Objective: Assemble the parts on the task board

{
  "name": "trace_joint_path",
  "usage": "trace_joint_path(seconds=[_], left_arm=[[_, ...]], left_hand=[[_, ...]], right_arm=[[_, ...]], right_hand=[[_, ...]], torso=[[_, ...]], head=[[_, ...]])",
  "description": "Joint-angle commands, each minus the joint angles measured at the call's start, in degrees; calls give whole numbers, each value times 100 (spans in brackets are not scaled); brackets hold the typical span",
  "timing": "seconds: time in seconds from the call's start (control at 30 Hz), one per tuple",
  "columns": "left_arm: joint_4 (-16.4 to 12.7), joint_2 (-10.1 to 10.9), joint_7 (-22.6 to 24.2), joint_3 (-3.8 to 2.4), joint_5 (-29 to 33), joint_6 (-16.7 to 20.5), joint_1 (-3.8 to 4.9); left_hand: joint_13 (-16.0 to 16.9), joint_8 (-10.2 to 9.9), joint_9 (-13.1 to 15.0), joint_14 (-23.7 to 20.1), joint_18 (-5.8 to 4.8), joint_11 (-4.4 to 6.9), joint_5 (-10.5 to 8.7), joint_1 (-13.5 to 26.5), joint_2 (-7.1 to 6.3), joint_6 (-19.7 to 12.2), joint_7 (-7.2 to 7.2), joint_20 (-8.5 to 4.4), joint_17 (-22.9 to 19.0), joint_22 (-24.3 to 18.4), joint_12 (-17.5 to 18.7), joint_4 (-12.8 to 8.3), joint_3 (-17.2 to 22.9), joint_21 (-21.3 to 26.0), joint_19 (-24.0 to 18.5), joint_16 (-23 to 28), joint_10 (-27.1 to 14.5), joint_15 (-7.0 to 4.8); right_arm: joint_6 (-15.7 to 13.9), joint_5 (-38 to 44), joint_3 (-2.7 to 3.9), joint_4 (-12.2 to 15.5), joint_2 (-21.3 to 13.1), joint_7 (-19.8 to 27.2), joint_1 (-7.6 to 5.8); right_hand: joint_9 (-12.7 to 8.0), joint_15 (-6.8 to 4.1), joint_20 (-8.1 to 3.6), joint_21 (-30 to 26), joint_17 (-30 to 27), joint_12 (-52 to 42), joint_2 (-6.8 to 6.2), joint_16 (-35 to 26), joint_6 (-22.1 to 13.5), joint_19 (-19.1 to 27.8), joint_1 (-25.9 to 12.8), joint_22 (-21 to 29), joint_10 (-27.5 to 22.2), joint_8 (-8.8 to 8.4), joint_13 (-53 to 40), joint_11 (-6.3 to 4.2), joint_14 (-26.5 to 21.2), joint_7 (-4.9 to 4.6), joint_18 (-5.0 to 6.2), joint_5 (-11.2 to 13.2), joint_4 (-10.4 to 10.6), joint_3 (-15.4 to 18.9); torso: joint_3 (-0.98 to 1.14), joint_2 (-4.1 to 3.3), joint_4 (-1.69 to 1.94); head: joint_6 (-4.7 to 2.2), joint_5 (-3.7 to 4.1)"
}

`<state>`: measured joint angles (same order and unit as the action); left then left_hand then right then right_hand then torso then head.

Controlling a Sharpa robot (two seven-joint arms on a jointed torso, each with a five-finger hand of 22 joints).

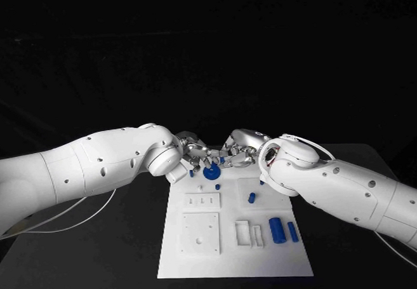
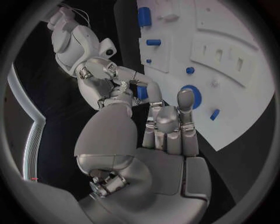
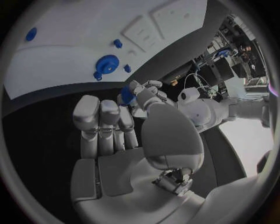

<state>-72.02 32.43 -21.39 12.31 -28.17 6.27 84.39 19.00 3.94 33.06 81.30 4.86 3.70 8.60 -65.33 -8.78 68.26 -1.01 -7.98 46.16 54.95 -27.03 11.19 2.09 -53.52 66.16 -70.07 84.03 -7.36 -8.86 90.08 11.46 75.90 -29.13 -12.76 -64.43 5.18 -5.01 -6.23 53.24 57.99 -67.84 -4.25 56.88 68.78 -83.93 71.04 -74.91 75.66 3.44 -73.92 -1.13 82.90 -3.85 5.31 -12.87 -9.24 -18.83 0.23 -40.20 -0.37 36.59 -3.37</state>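
Black table fills the lower half of the head frame, running out to the left, right and bottom edges. White cable at left-centre, looping across the tabletop toward the left edge. Thin cable at lower right, running down to the corner. Dark backdrop across the whole upper half, no detail readable.

One white task board lies on one black table. Visible blue parts in the head view: one gear, two long cylinders side by side, several short pegs and studs. Two hands are present: left hand, right hand.
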Motion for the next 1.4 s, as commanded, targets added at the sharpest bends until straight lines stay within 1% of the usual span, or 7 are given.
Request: trace_joint_path(seconds=[0.03, 0.4, 0.7, 0.9, 1.03, 1.27, 1.4], left_arm=[[-8, -30, -129, -4, -61, -149, 15], [3, -75, -202, -4, -124, -168, 16], [22, -94, -181, -4, -136, -80, 16], [46, -117, -175, -5, -136, -66, 16], [69, -140, -179, -5, -131, -97, 15], [56, -156, -187, -4, -110, -176, 13], [19, -132, -189, -4, -86, -218, 12]], left_hand=[[6, -26, -7, -4, -95, -5, 25, 15, 61, 1, -4, 4, 5, 8, 18, -17, 10, 28, 32, -1, 225, 42], [7, -27, -26, 0, -103, -8, 43, -27, 182, 16, -7, 2, 10, 89, 10, -142, 10, 96, 52, -8, 227, 41], [2, -27, -78, -3, -114, -1, 190, -71, 638, -4, 6, -3, 0, 242, 17, -588, -157, 223, 100, -3, 225, 37], [-2, -28, -131, -1, -124, 9, 668, -193, 927, -20, 26, -12, 2, 306, 32, -803, -265, 270, 116, -5, 224, 28], [-1, -28, -162, 0, -131, 13, 778, -250, 1047, -19, 32, -15, 8, 348, 35, -917, -318, 306, 126, -8, 223, 24], [-22, -22, -149, 2, -152, 20, 1321, -755, 1203, -27, 68, -24, 31, 407, 60, -1361, -63, 352, 126, -23, 232, 16], [-49, 20, 61, 11, -156, 11, 1009, -891, 1201, 27, 62, -14, 69, 448, 56, -1612, 429, 378, 123, -49, 247, 25]], right_arm=[[105, 129, -4, 9, 21, -24, -8], [167, 159, -30, 8, 73, -30, -24], [226, 178, -62, 56, 71, -35, -28], [243, 188, -71, 68, 70, -43, -29], [250, 196, -75, 64, 75, -50, -29], [274, 212, -78, 28, 89, -68, -29], [285, 219, -79, -1, 91, -79, -29]], right_hand=[[4, -36, -31, -28, 8, 20, -56, -21, 12, -359, 3, -192, 13, 17, 4, -4, 4, 18, 6, -14, 31, -13], [7, -36, -30, -35, 11, 27, -58, -26, 8, -359, 8, -187, 8, 17, 7, -4, 4, 18, 12, -16, 35, -12], [12, -36, -28, -42, 12, 32, -51, -35, 18, -358, 15, -183, 7, 19, 10, -5, 4, 21, 16, -17, 37, -12], [12, -36, -28, -42, 12, 32, -51, -35, 18, -358, 15, -183, 7, 19, 10, -5, 4, 21, 16, -17, 37, -12], [12, -36, -28, -42, 12, 32, -51, -35, 18, -358, 15, -183, 7, 19, 10, -5, 4, 21, 16, -17, 37, -12], [14, -37, -29, -52, 12, 40, -45, -44, 16, -358, 15, -177, 1, 17, 15, -6, 4, 21, 21, -18, 33, -9], [14, -37, -29, -60, 13, 42, -42, -45, 14, -357, 10, -174, 0, 16, 16, -5, 4, 20, 24, -14, 37, -7]], torso=[[3, -1, 4], [7, -1, -2], [4, -4, -1], [6, -6, 6], [8, -9, 4], [1, -8, 3], [5, -9, 8]], head=[[7, -1], [-10, -13], [-20, -10], [-16, -9], [-10, -8], [19, 13], [35, 29]])
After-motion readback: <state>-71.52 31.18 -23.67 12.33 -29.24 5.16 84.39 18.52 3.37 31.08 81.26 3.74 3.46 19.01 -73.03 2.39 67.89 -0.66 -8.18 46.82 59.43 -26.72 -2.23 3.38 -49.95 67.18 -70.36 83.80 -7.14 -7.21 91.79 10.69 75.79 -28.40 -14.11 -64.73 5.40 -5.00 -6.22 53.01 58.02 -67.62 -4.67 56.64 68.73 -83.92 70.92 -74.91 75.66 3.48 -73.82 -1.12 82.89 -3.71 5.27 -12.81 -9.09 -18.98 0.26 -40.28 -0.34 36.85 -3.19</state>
